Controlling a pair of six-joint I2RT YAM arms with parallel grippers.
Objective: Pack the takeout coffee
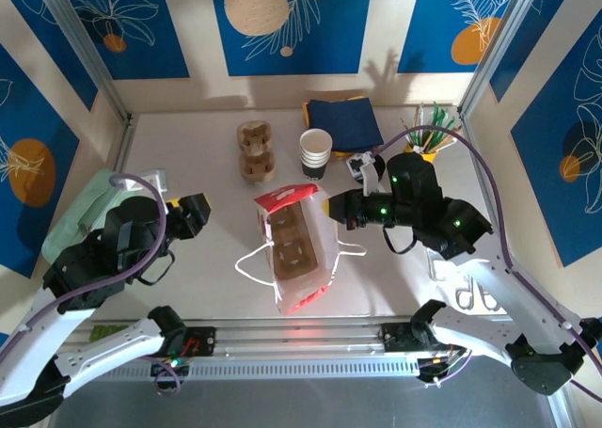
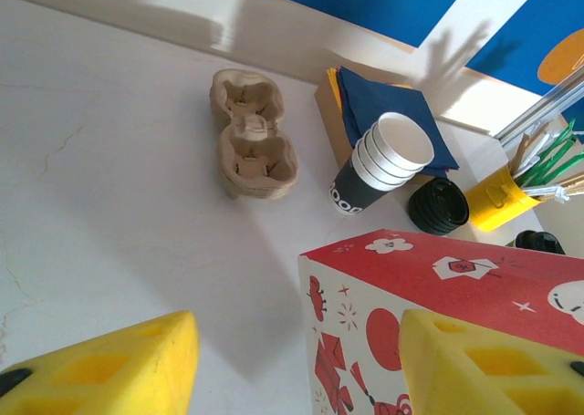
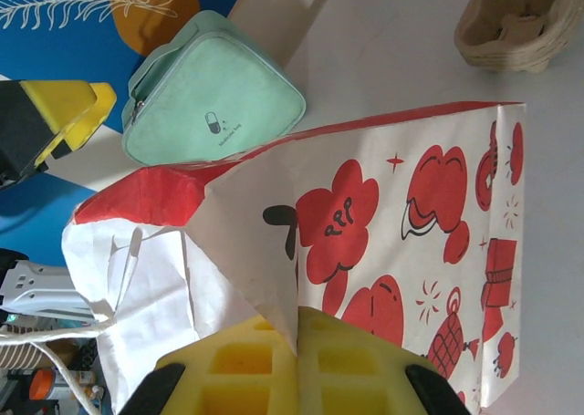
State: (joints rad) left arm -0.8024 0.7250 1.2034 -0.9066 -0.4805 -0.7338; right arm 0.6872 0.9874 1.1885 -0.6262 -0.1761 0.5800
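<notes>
Left wrist view: the red-printed paper bag (image 2: 456, 283) runs off the frame's edges, its near corner behind one yellow finger (image 2: 484, 369) of the left gripper (image 2: 297, 335) — both fingers cropped. Past the bag's far edge, a dark round object (image 2: 538, 242) peeks out, too hidden to identify. From above, the right arm (image 1: 428, 207) covers part of a small black-and-white object (image 1: 357, 166) beside the cup stack (image 1: 315, 152) — the left arm (image 1: 122, 240) overlaps a mint pouch (image 1: 83, 210).

A red-and-white paper bag (image 1: 303, 301) stands mid-table with a brown cardboard tray (image 1: 290, 243) inside. Behind it sit stacked brown pulp cup carriers (image 1: 255, 151). Stacked white-rimmed paper cups (image 1: 315, 152) are right of them, folded navy napkins (image 1: 343, 123) behind the cups.
</notes>
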